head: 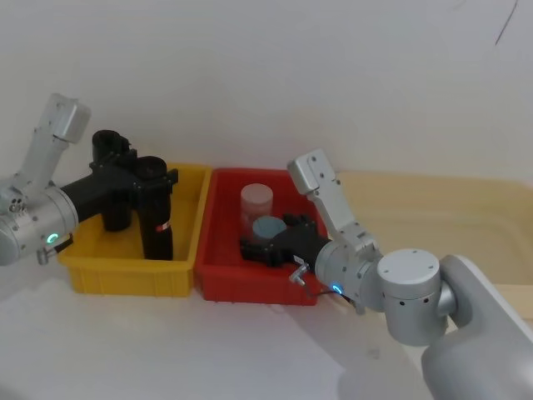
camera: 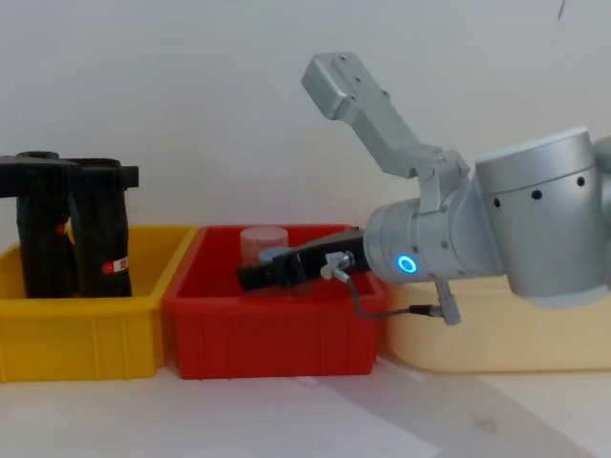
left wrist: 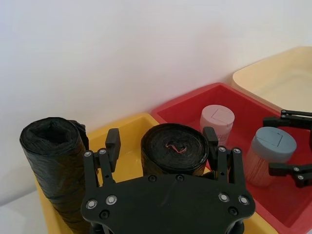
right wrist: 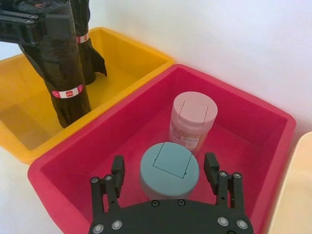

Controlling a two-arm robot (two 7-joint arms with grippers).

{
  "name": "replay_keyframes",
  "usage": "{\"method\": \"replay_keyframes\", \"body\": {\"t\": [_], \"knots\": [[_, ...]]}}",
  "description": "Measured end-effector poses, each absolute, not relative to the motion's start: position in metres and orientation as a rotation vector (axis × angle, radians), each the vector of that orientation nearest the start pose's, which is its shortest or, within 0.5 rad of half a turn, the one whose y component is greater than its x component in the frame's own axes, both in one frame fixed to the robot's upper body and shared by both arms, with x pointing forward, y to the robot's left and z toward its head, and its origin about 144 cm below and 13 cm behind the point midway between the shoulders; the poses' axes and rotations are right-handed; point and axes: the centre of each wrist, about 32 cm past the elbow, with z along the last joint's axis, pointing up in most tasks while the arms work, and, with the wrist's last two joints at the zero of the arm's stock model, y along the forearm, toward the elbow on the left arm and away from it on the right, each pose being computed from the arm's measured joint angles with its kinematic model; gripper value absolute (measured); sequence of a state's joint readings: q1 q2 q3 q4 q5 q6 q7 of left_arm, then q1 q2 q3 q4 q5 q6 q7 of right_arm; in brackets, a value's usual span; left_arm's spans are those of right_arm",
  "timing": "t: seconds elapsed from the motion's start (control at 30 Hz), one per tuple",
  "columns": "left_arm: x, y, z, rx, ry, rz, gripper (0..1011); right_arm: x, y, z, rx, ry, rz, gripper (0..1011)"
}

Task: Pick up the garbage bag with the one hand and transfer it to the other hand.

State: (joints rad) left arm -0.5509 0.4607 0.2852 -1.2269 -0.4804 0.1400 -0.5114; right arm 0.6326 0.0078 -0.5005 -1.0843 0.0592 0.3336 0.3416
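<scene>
Black plastic wound into a smooth, straight cylinder with a small red-and-white label, the garbage bag stands on end in a yellow plastic bin on the white tabletop. A lumpier black roll stands just beside it. The left claw, green-ringed at the wrist, straddles the bag's top with its fingers spread; one finger is against the roll and a gap shows at the other. In the adjoining red plastic bin, the right claw is spread around a blue-lidded jar without touching it. A pale-lidded clear jar stands close behind.
</scene>
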Motion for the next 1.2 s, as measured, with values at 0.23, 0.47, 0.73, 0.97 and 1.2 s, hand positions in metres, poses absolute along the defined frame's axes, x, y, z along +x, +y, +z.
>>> {"method": "replay_keyframes", "body": {"t": [0.23,0.47,0.73,0.97,1.2], "knots": [[0.5923,0.3307,1.2515,0.066,-0.012,0.979,1001,0.5996,-0.0934,1.2249,-0.354,-0.003,-0.835,855],[0.5923,0.3307,1.2515,0.066,-0.012,0.979,1001,0.5999,-0.0935,1.2245,-0.355,-0.005,-0.837,676],[0.5923,0.3306,1.2515,0.066,-0.012,0.979,1001,0.6001,-0.0933,1.2245,-0.355,-0.007,-0.837,676],[0.5923,0.3307,1.2515,0.066,-0.012,0.979,1001,0.6001,-0.0932,1.2244,-0.355,-0.007,-0.838,676],[0.5922,0.3307,1.2516,0.066,-0.012,0.979,1002,0.6001,-0.0932,1.2242,-0.355,-0.008,-0.838,676]]}}
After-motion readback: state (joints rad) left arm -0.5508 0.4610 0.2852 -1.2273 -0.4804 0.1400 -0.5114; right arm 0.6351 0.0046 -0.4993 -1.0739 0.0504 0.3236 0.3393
